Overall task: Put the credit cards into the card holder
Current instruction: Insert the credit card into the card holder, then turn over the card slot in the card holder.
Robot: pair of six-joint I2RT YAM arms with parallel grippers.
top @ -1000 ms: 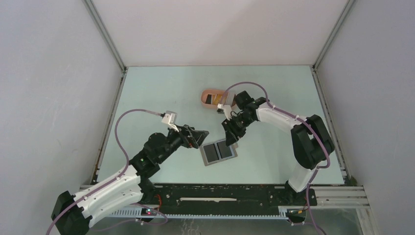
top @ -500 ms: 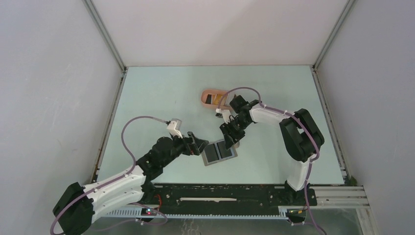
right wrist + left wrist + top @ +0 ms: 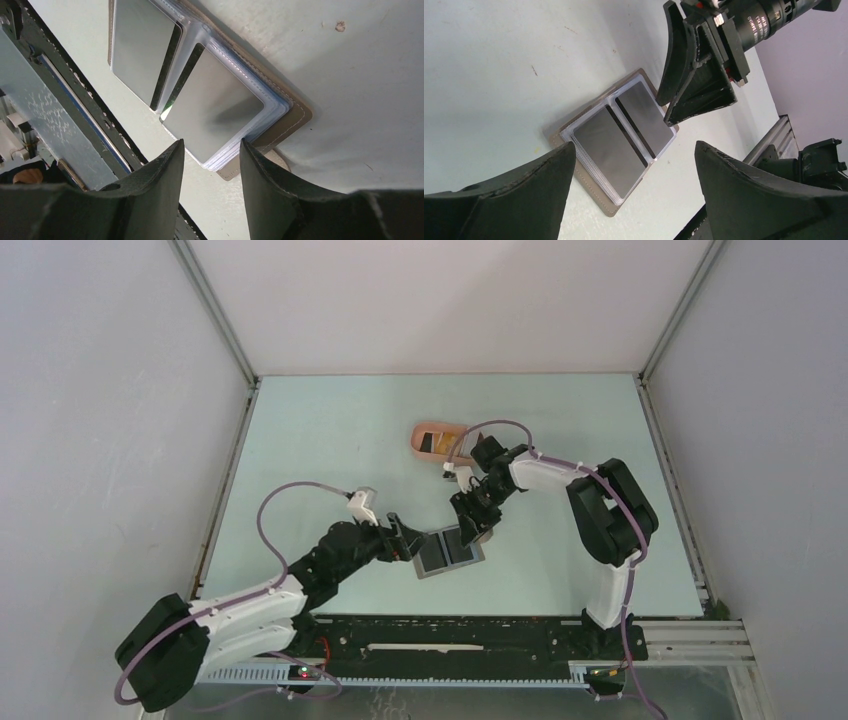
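Card holder (image 3: 295, 116) open, cards (image 3: 606, 150) inside; tray (image 3: 420, 430) only overhead. Left hand (image 3: 634, 145) apart, right hand (image 3: 211, 145) apart, empty.

card holder (image 3: 448, 553): on the table (image 3: 330, 440)
left gripper (image 3: 400, 538): just left of it
right gripper (image 3: 468, 530): at its far right corner
tray (image 3: 420, 432): behind both

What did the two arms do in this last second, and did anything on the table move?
The left claw came down beside the open card holder, and the right claw dipped closer to its far right corner. Neither took hold of anything. The card holder and the pink tray stayed put.
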